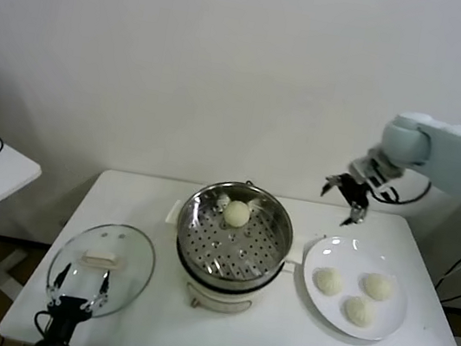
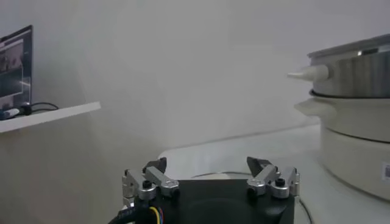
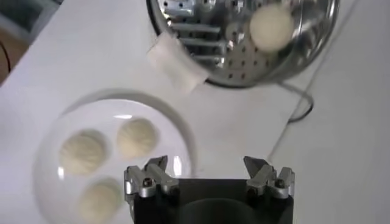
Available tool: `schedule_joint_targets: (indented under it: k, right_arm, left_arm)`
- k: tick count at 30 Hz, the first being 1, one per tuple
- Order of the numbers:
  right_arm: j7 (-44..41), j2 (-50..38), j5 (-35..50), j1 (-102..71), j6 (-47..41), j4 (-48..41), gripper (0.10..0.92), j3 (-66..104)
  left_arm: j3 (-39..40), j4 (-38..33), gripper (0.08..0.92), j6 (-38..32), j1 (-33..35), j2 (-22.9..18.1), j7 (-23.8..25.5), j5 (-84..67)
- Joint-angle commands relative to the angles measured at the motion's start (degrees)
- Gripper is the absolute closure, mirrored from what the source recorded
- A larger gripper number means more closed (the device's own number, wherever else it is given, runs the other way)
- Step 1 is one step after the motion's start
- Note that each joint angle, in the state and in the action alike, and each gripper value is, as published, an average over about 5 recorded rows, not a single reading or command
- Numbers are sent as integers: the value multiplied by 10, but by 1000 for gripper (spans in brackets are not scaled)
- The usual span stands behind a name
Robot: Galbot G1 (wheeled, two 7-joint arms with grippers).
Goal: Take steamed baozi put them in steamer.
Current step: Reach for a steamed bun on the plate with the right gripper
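1. One baozi (image 1: 236, 213) sits in the steamer (image 1: 278, 233), toward the far side of the perforated floor. Judged one of four done.
2. Three baozi (image 1: 328, 281) left on the white plate (image 1: 323, 251), just right of the steamer.
3. Right gripper (image 1: 345, 197) hangs in the air above the table's far edge, beyond the plate, jaws apart, empty.
4. Left gripper (image 1: 79, 288) parked low at the near edge by the glass lid (image 1: 134, 254), jaws apart, empty.

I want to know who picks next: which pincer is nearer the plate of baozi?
Right. The right pincer hangs open just behind the plate, above its far edge. The left pincer sits over the glass lid, beyond the steamer.
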Motion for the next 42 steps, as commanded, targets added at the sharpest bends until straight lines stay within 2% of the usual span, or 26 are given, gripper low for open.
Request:
schedule_joint_targets:
  k: [1, 19, 28, 42]
  right_arm:
    - [42, -90, 34, -91, -146, 34, 203, 9]
    - [64, -18, -21, -291, -163, -37, 203, 155]
    - [75, 0, -44, -321, -152, -74, 203, 186]
    - [76, 8, -63, -334, -149, -85, 221, 202]
  left_arm:
    - [0, 4, 177, 1, -1, 1, 1, 1]
    - [-6, 14, 177, -10, 10, -4, 1, 18]
    - [-7, 23, 177, -17, 8, -3, 0, 25]
    - [-7, 26, 177, -21, 6, -3, -1, 32]
